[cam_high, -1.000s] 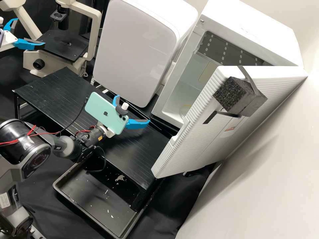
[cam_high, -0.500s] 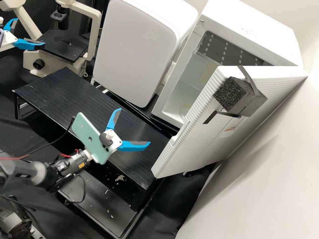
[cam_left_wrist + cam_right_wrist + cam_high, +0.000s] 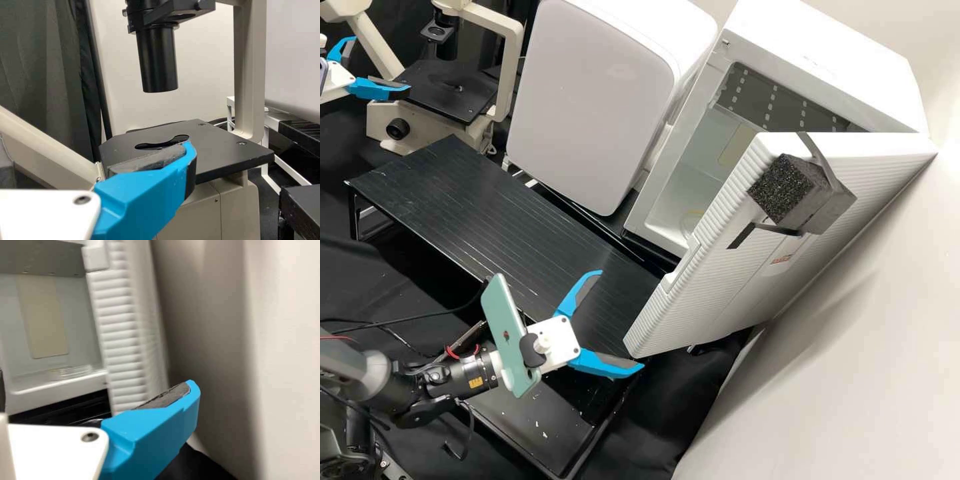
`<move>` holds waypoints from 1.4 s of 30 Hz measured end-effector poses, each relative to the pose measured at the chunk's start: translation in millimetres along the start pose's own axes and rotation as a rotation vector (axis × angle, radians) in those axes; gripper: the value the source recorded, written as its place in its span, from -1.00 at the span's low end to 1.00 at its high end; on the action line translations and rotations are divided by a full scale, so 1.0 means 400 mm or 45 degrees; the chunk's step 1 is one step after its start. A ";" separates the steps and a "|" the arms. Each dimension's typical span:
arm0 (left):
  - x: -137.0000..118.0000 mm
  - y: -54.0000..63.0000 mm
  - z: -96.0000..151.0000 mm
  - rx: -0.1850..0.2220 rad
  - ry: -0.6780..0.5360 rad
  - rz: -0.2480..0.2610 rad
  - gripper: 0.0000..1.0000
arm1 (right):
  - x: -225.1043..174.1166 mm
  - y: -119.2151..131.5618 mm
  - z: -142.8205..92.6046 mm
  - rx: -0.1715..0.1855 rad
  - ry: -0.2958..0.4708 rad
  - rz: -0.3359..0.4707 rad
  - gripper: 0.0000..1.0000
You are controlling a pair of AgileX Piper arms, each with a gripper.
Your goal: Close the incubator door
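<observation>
The task's thing is one incubator [image 3: 827, 63], and its one door [image 3: 720, 293] stands wide open, beside a pale wall. One dark foam block [image 3: 783, 190] is strapped on the outer face of this door. Inside the incubator there is one round clear thing [image 3: 70, 371], too small to tell well.

There are two grippers. The right gripper [image 3: 622, 319] is near the low corner of the door, with its two blue fingers spread wide and nothing between them; if one finger touches the door, I cannot tell. One green phone [image 3: 505, 333] is mounted behind these fingers. The left gripper [image 3: 381, 64] is in front of one microscope [image 3: 510, 73], and its two fingers also stand wide apart, holding nothing.

One white box-shaped appliance [image 3: 593, 113] is beside the incubator. In front are one low black table [image 3: 480, 193] and, lower, one black tray [image 3: 520, 407].
</observation>
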 end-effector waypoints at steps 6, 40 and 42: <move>0.000 0.000 0.000 0.000 0.000 0.000 1.00 | 0.051 0.002 0.017 -0.019 -0.031 -0.001 1.00; 0.000 0.000 0.000 0.000 0.000 0.000 1.00 | 0.071 -0.041 -0.087 0.288 0.246 -0.292 1.00; 0.000 0.000 0.000 0.000 0.000 0.000 1.00 | 0.056 -0.043 -0.116 0.276 0.334 -0.320 1.00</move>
